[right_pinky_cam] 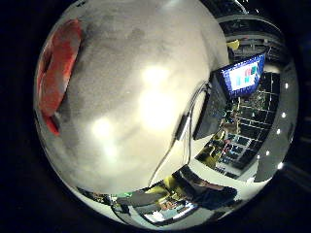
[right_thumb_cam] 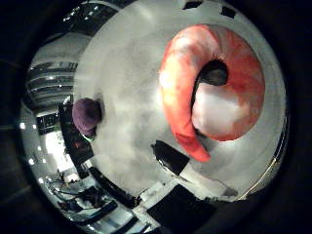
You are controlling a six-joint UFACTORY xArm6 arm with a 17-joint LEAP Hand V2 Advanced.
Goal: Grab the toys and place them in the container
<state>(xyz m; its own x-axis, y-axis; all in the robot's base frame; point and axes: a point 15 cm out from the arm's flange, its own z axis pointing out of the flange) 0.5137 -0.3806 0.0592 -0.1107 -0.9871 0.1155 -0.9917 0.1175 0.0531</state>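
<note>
Most of what both palm cameras see is the pale desk (right_pinky_cam: 146,97), and there's a lot of bare surface on it. In the little finger side view the desktop runs wide and uncluttered from the orange toy out to the far edge, where a laptop (right_pinky_cam: 233,87) sits open with its screen lit, right at the edge of the desk. Past that edge it's just the dim room.

The toy is a plush shrimp (right_thumb_cam: 214,87), orange-pink with a whitish belly. It's curled into a C shape, so there isn't one straight long axis; the body arcs around a dark gap in the middle, and the thin tail end tapers to a point aimed toward the nearer desk edge, where a dark part (right_thumb_cam: 170,156) pokes in. That part looks like it belongs to the hand's own body, but I can't say for sure. The shrimp fills a good chunk of the thumb side view, so it's close under the palm, lying flat on the desk with open surface all round it.

A small dark purple rounded thing (right_thumb_cam: 87,116) sits well apart from the shrimp, near the desk edge on the room side. Can't tell what it is.

As for the hand: no fingers clearly show in either view, so I can't tell how far open it is or if it's touching anything.
</note>
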